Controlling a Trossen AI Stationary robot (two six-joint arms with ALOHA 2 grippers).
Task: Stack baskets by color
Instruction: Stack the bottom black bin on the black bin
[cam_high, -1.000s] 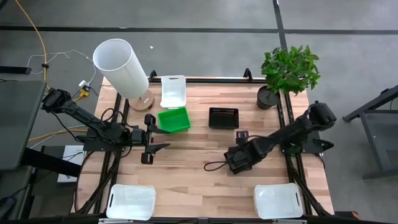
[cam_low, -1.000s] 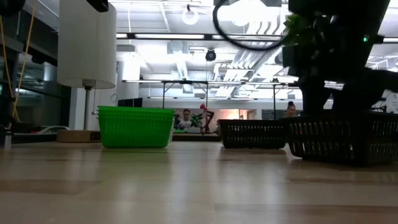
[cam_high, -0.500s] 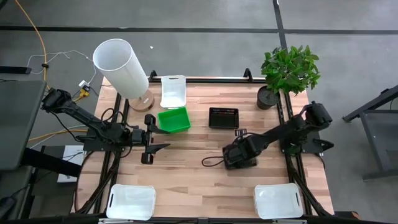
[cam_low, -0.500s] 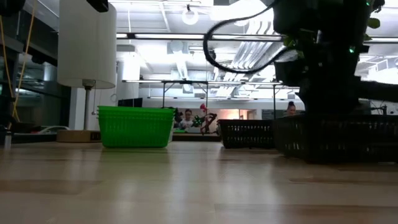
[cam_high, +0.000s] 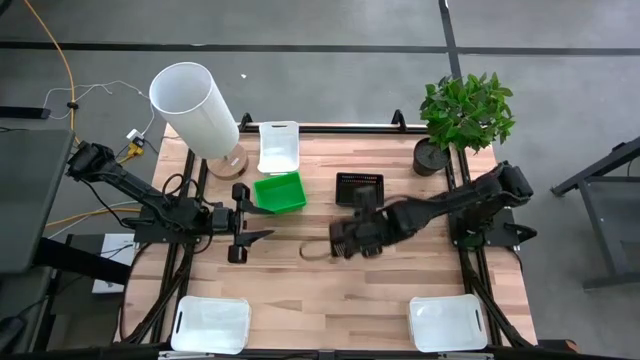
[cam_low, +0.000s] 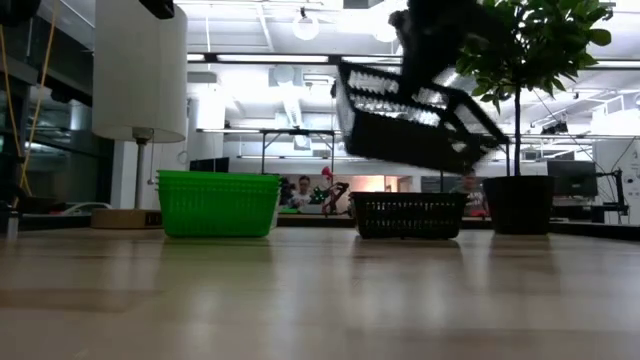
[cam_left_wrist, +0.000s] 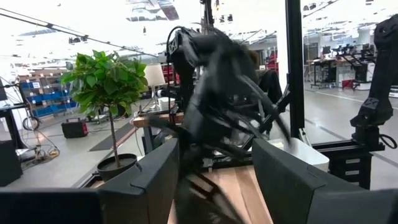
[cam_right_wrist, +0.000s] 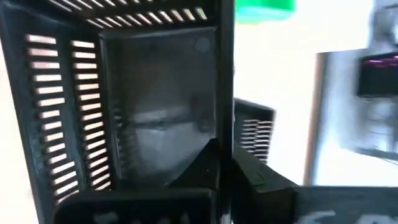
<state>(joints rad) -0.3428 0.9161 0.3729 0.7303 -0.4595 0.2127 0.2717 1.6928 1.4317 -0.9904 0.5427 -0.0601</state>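
A black mesh basket (cam_low: 415, 115) hangs tilted above the table with my right gripper (cam_high: 350, 236) shut on it. A second black basket (cam_high: 359, 188) rests on its base farther back, beside the green basket (cam_high: 280, 192). A white basket (cam_high: 279, 147) lies behind the green one. Two more white baskets (cam_high: 210, 325) (cam_high: 447, 322) sit at the near corners. My left gripper (cam_high: 243, 224) waits open at the table's left, holding nothing. My right gripper pinches one side wall of the black basket at its rim (cam_right_wrist: 225, 93), one finger (cam_right_wrist: 199, 169) inside the basket and the other (cam_right_wrist: 258, 177) outside. The fingers slant down from the table's right. The basket is lifted clear and hangs tilted, one end lower.
A tall white cylinder (cam_high: 196, 106) on a round base stands at the far left corner. A potted plant (cam_high: 464, 115) stands at the far right corner. Bare wood (cam_high: 320, 300) lies between the near white baskets.
My right gripper has shut on the black basket's wall, then risen and gone toward the table's left. The basket, which stood on the table at the right, is now lifted clear and tilted.
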